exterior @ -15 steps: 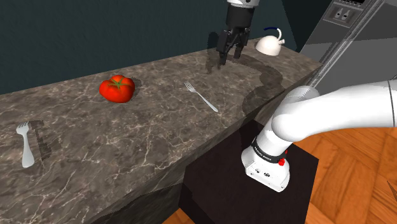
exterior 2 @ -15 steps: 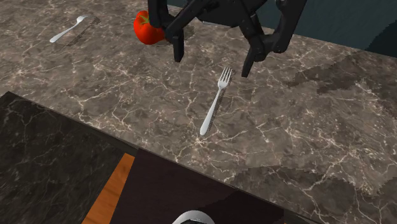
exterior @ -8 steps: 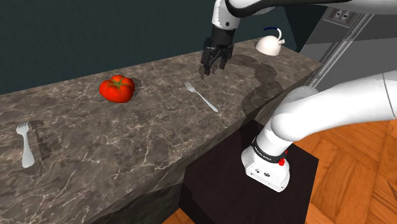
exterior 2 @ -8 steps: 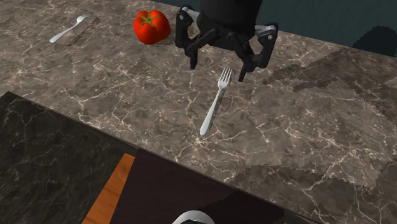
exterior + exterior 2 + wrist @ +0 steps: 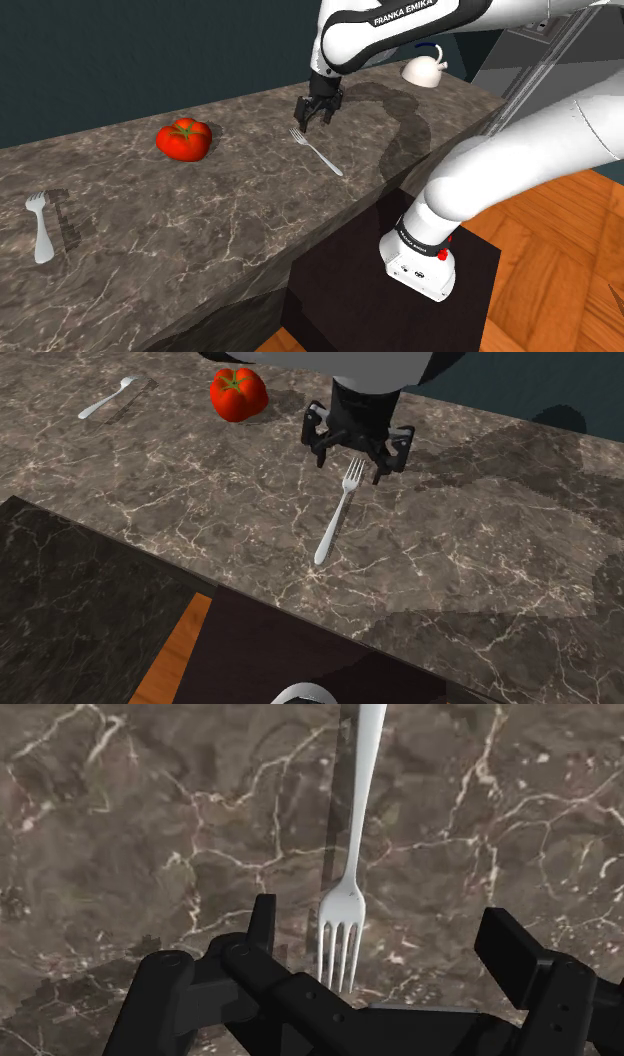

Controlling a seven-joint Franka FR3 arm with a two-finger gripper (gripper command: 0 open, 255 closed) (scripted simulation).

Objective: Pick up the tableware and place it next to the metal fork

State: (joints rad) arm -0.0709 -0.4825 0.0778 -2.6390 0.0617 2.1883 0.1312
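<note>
The fork (image 5: pixel 318 151) lies flat on the worktop (image 5: pixel 200 210), right of the tomato (image 5: pixel 184 138) in the shoulder view. You see the gripper (image 5: pixel 385 929) above its tines, fingers spread either side and not touching. A second fork (image 5: pixel 40 230) lies well left of the tomato.

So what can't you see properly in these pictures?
Wrist view: the near fork's handle end, cut off by the picture's edge.
Shoulder view: the grey unit at the right, partly behind the arm.
Second exterior view: the far fork's tines, too small to count.
</note>
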